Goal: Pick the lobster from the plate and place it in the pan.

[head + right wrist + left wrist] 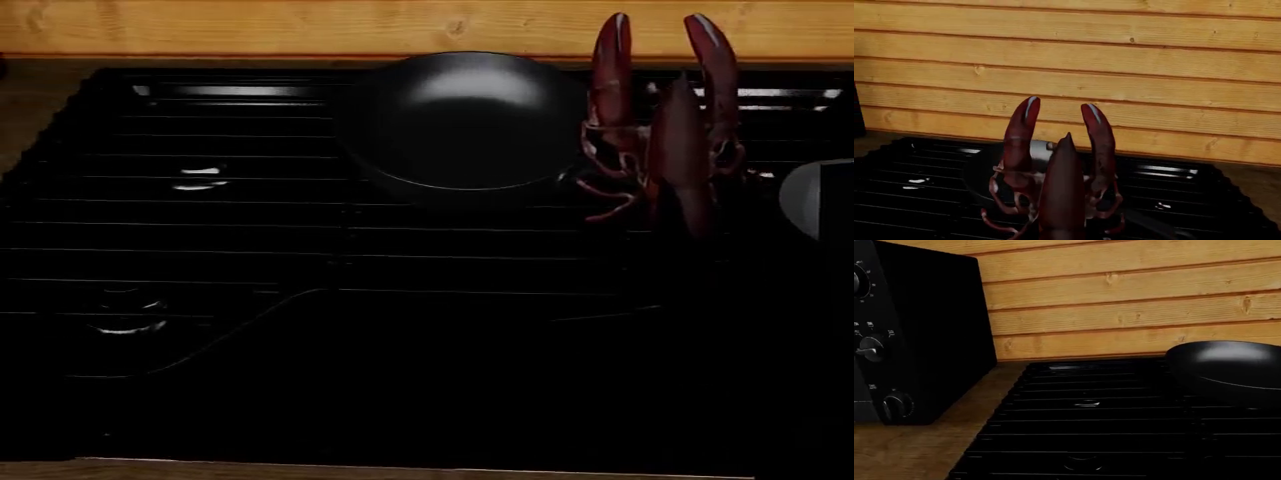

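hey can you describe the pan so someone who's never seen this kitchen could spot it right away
Start at the wide black ridged stove grate in front of the pale wooden plank wall. Near the grate's back edge sits the round glossy black frying pan, its shallow bowl empty. It is the only smooth round shape on the ribbed grate, just left of the dark red lobster with two raised claws.

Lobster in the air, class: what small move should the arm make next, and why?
Probably carry the lobster leftward until it hangs over the pan. In the head view it is lifted clear of the plate but sits right of the pan's bowl, so releasing now would likely miss.
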### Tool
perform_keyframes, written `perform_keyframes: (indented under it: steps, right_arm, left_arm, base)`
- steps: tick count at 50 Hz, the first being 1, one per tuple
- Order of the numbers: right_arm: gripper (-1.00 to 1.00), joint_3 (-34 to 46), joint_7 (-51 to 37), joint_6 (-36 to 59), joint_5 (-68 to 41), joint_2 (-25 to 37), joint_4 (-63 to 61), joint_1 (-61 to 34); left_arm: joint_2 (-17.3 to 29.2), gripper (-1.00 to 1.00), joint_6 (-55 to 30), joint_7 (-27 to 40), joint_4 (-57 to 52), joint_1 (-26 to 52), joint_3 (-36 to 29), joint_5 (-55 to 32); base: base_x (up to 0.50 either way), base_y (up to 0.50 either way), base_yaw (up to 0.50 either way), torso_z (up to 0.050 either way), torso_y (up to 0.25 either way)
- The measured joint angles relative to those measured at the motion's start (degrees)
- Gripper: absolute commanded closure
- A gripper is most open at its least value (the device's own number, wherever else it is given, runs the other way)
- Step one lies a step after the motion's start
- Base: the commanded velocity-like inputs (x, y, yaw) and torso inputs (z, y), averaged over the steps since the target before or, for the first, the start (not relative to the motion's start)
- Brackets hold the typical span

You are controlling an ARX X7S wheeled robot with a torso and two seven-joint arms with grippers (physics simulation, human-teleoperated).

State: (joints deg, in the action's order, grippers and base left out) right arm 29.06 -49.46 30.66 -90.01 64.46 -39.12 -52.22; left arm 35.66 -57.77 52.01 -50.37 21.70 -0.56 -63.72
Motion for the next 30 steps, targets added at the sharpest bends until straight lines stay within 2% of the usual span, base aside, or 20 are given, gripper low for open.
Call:
perform_keyframes:
  steps: [3,19,30]
  right_arm:
    - [1.00,-0.01,0.12,-0.05,0.14,-0.08,-0.01,0.06]
    - [1.00,-0.55,0.67,-0.37,-0.11,-0.28,-0.52,-0.41]
    - [1.00,-0.92,1.27,-0.59,0.01,-0.43,-0.94,-0.73]
  left_arm:
    - [0.03,-1.00,0.10,-0.03,0.05,-0.03,-0.07,0.06]
    - [0.29,-1.00,0.29,0.42,-0.07,0.13,-0.18,-0.39]
    - [0.37,-1.00,0.37,0.63,-0.03,0.43,-0.50,-0.57]
  base:
    - [0.00,0.28,0.00,0.000,0.000]
    - [0.00,0.00,0.00,0.000,0.001]
    - [0.39,0.00,0.00,0.000,0.000]
